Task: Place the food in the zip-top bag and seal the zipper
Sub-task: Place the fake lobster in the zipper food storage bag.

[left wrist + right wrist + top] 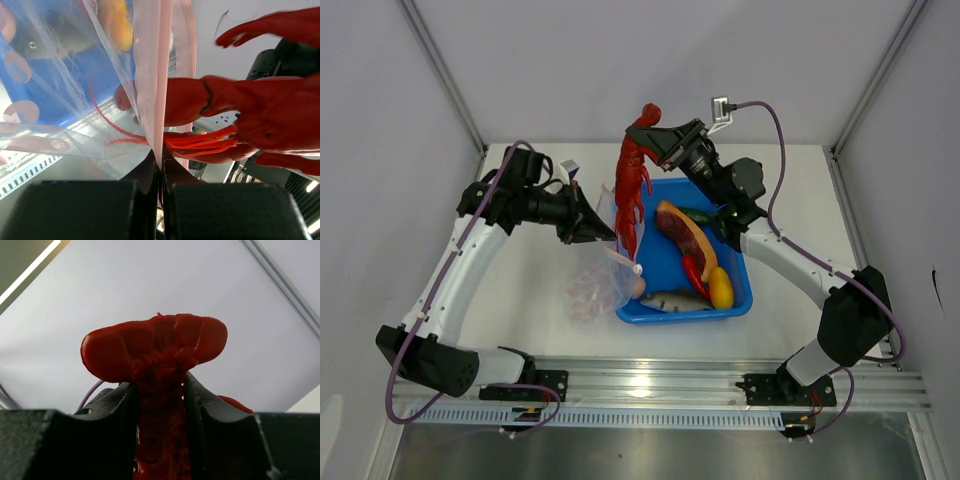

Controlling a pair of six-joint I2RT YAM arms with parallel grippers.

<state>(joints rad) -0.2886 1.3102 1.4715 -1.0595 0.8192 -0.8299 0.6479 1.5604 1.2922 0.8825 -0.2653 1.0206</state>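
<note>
1. Left pincer (601,232): closed on the pink-red zipper strip (162,75) of the crinkly clear plastic zip-top bag (595,285). In the left wrist view, the two black fingers met on the strip with no gap. The strip ran straight up from the pinch point.

2. Bag position: the mouth edge was held up at the pincer. The lower part of the bag sagged onto the white worktop (520,290), just left of the blue rectangular plastic tub (741,300).

3. Right pincer (656,133): part-way closed, gripping the red plastic toy lobster (632,190) at the narrow section just below its fanned tail. The right wrist view showed one finger pressed on each side of the body.

4. Lobster position: it hung head down over the far left corner of the tub, with its head end just beside the left pincer and the bag mouth. Thin red feelers showed through the clear film. Whether the head had entered the mouth could not be told.

5. Tub contents:
- brown steak slab (682,233)
- green cucumber (698,214)
- red chili (695,270)
- yellow pepper (721,288)
- grey fish (675,299)

6. A pale egg (637,288) sat at the left wall of the tub, touching the bag. Whether it was inside the bag could not be told.
</note>
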